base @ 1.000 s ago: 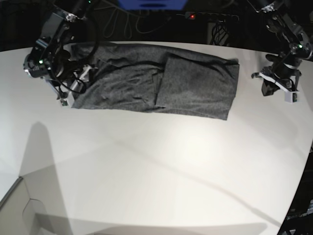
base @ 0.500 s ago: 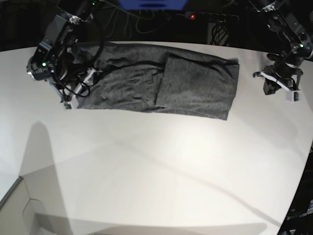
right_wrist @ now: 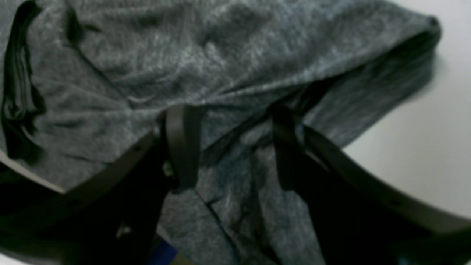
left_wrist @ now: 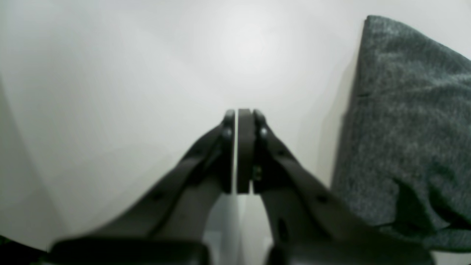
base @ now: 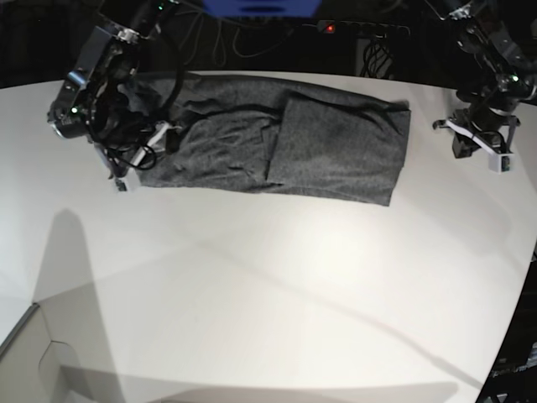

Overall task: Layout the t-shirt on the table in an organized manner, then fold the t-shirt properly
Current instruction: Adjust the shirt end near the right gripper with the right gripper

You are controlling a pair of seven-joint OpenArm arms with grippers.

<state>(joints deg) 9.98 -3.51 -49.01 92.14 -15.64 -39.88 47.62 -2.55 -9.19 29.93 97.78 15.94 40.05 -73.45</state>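
The dark grey t-shirt (base: 336, 147) lies folded into a long band across the far part of the white table (base: 268, 294). My right gripper (base: 138, 164) is at the shirt's left end. In the right wrist view it (right_wrist: 233, 147) is open, its fingers (right_wrist: 182, 147) hovering above the shirt (right_wrist: 220, 55). My left gripper (base: 478, 151) hovers over bare table beyond the shirt's right end. In the left wrist view it (left_wrist: 239, 112) is shut and empty, with the shirt's edge (left_wrist: 404, 129) off to one side.
A power strip with a red light (base: 331, 28) and cables lie behind the table's far edge. A pale box corner (base: 33, 361) shows at the bottom left. The table's curved edge (base: 516, 336) runs down the right side.
My right gripper has moved inward over the shirt's left end, and that end has stayed in place. My left gripper has barely moved.
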